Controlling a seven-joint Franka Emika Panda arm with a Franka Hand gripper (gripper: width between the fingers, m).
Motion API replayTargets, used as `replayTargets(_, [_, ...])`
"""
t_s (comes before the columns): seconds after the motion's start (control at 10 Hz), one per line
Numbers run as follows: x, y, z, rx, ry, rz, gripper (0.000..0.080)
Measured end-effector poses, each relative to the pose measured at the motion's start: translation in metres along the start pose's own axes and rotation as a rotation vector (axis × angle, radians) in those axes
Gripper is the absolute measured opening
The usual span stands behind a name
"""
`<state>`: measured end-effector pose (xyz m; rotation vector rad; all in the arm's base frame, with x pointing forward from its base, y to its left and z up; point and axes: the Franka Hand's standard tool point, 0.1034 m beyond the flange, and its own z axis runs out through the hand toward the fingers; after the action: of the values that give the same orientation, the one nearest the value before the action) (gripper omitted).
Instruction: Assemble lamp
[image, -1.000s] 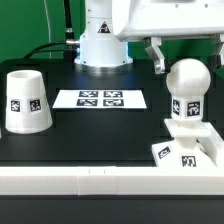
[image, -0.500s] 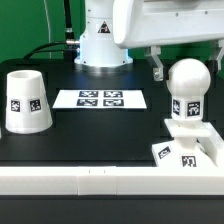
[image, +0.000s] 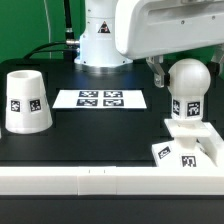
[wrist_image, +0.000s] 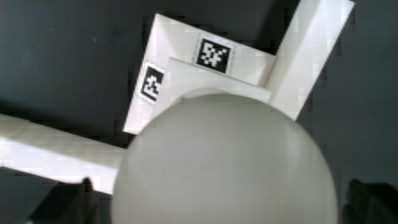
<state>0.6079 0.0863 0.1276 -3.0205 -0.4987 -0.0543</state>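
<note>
The bulb (image: 189, 83) stands upright with its stem in the square stepped base (image: 186, 152) at the exterior view's right. My gripper (image: 188, 68) is open, its dark fingers on either side of the bulb's round head, apart from it. In the wrist view the bulb head (wrist_image: 222, 160) fills the space between my fingertips (wrist_image: 68, 200), with the tagged base (wrist_image: 196, 70) beyond it. The conical shade (image: 27, 101) stands by itself at the exterior view's left.
The marker board (image: 100, 98) lies flat on the black table in front of the robot's base (image: 100, 45). A white rail (image: 90, 181) runs along the table's near edge, and it also shows in the wrist view (wrist_image: 36, 140).
My gripper has come lower, closing in round the bulb head. The lamp parts have not moved.
</note>
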Motion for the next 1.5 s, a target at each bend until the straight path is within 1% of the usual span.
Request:
replayTargets(0.3, [0.0002,0.0011,0.0045,0.000,0.002,-0.018,0.0698])
replayTargets(0.4, [0.0002,0.0010,0.0045,0.000,0.003,-0.018,0.0572])
replayTargets(0.8, [0.0001,0.0012,0.0048,0.003,0.003,0.005,0.0576])
replayTargets(0.9, [0.0010,0.0018,0.0045,0.026,0.009,0.111,0.0576])
replayTargets(1.0, [0.0011,0.0024,0.0046,0.037,0.011,0.217,0.0576])
replayTargets(1.1, [0.0011,0.0026,0.0046,0.043,0.011,0.277,0.0576])
replayTargets(1.2, [0.0013,0.0030,0.0049,0.051,0.011,0.403,0.0576])
replayTargets(1.5, [0.0014,0.0020,0.0054,0.056,0.003,0.701,0.0577])
